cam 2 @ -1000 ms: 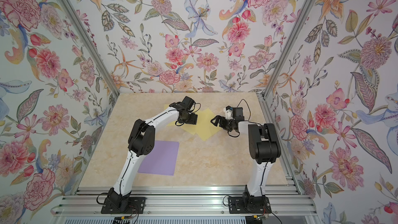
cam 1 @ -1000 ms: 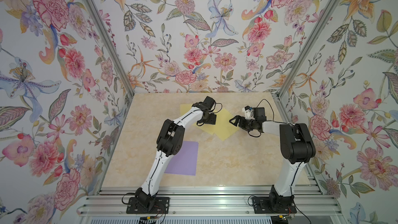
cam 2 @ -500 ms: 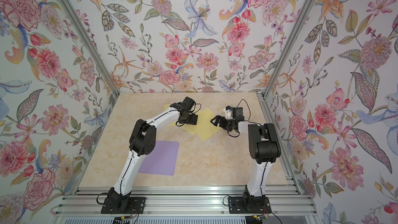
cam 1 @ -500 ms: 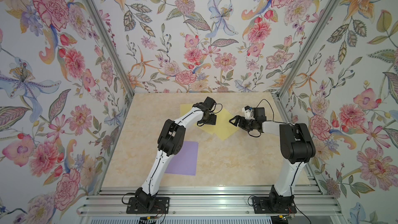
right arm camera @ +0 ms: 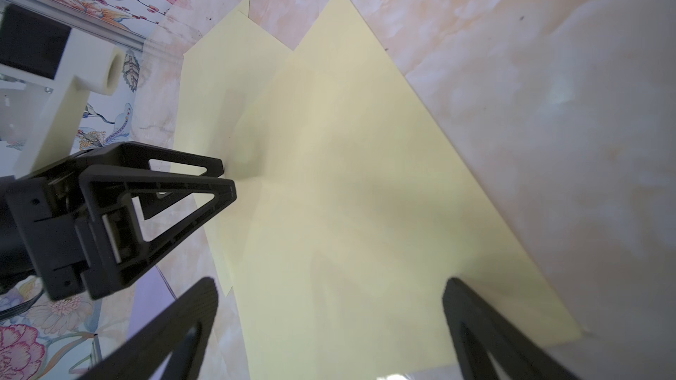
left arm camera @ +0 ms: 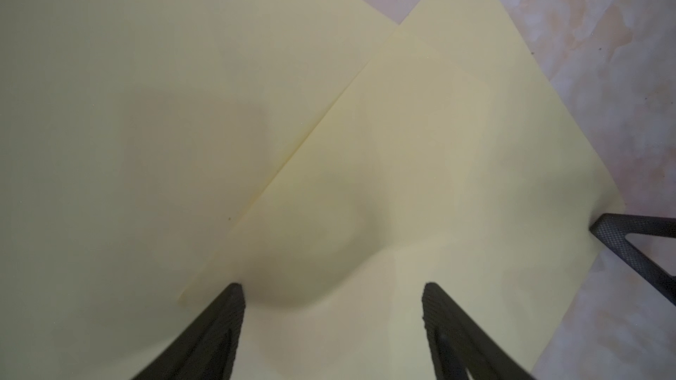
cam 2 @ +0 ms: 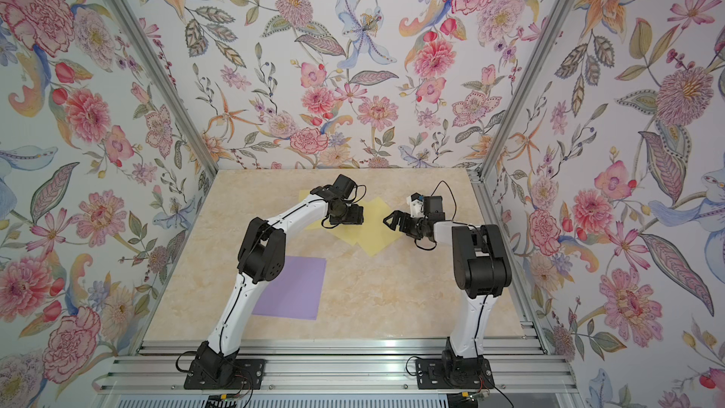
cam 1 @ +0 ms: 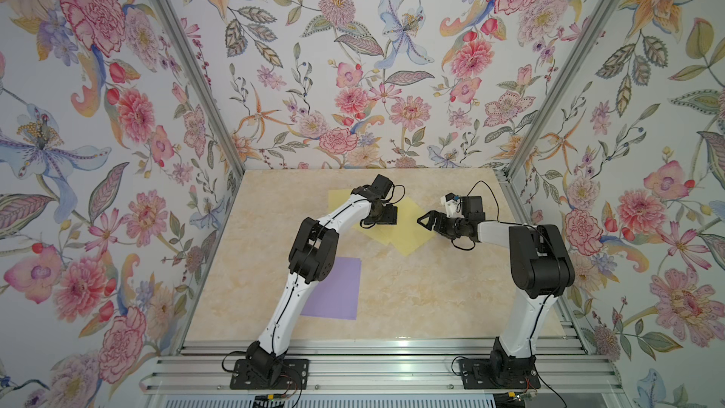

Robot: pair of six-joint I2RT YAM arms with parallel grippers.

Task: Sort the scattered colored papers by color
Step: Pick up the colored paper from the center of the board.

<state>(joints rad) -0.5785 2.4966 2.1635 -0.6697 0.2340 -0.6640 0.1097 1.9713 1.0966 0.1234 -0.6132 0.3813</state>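
The beige marbled desk [cam 1: 431, 288] carries the papers. One purple sheet [cam 1: 337, 292] lies flat toward the near left, partly hidden by the left arm in both top views. Well apart from it, yellow sheets [cam 1: 412, 237] overlap askew at the far middle. The left fingers [right arm camera: 224, 177] stand apart, tips pressed on the top yellow sheet, which bulges between them. The right fingers [cam 1: 425, 218] are spread wide, low at that sheet's corner.

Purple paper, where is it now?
In both top views, the purple paper lies front-left on the table, partly behind the left arm, apart from the yellow papers.
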